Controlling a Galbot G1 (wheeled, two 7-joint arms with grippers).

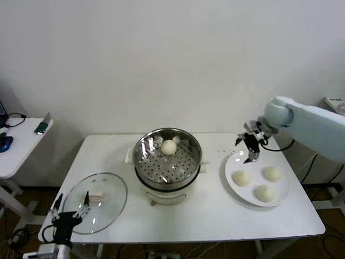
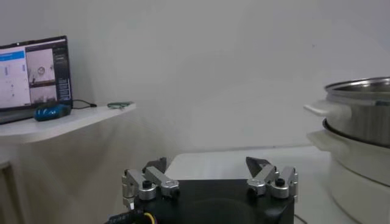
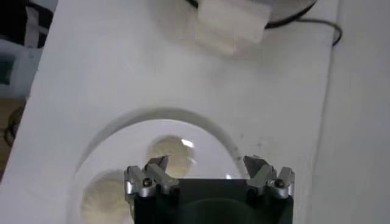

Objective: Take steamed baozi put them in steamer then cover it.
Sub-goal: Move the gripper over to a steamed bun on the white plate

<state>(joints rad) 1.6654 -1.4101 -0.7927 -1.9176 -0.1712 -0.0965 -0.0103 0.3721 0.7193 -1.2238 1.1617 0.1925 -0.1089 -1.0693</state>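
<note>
The steel steamer (image 1: 167, 156) stands on its white pot base at the table's middle, with one baozi (image 1: 168, 147) inside at the back. Three baozi lie on the white plate (image 1: 233, 162) at the right: one (image 1: 240, 177), one (image 1: 272, 173), one (image 1: 264, 193). My right gripper (image 1: 251, 149) is open and empty above the plate's far edge; its wrist view shows two baozi (image 3: 172, 156) (image 3: 106, 196) below the open jaws (image 3: 207, 164). The glass cover (image 1: 95, 202) with its cream handle lies at the front left. My left gripper (image 1: 70, 208) is open and empty by the cover's edge.
A side table (image 1: 16, 143) with a laptop (image 2: 31, 72) and blue object stands at the left. The steamer's side (image 2: 359, 131) shows in the left wrist view. The pot's white handle (image 3: 231, 24) and cord show in the right wrist view.
</note>
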